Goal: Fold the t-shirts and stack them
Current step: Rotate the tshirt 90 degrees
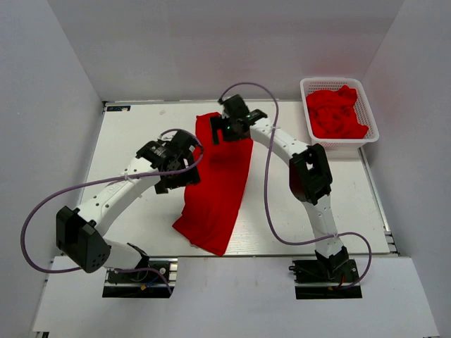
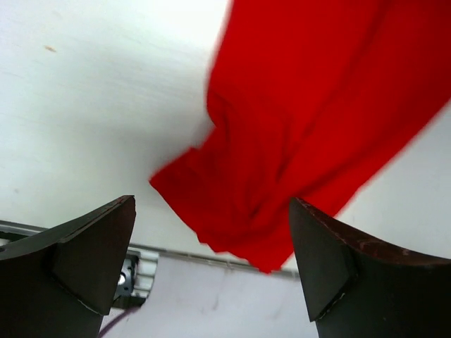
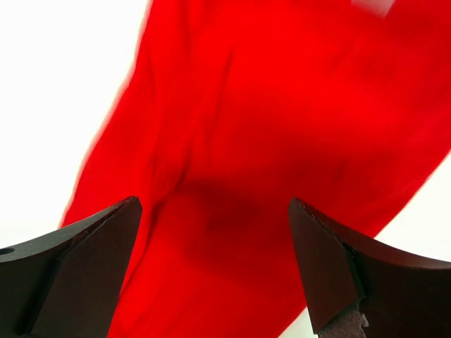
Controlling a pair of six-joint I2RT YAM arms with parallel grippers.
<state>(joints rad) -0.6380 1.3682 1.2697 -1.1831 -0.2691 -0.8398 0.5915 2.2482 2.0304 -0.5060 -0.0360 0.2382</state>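
One red t-shirt lies on the white table as a long, narrow strip running from the far middle toward the near edge. It fills the right wrist view and shows in the left wrist view with its near end bunched. My left gripper hovers at the strip's left edge, open, with nothing between its fingers. My right gripper hovers over the strip's far end, open and empty. More red t-shirts lie crumpled in the basket.
A white mesh basket stands at the far right corner of the table. Grey walls close in the left, back and right sides. A metal rail runs along the table's near edge, close to the shirt's near end.
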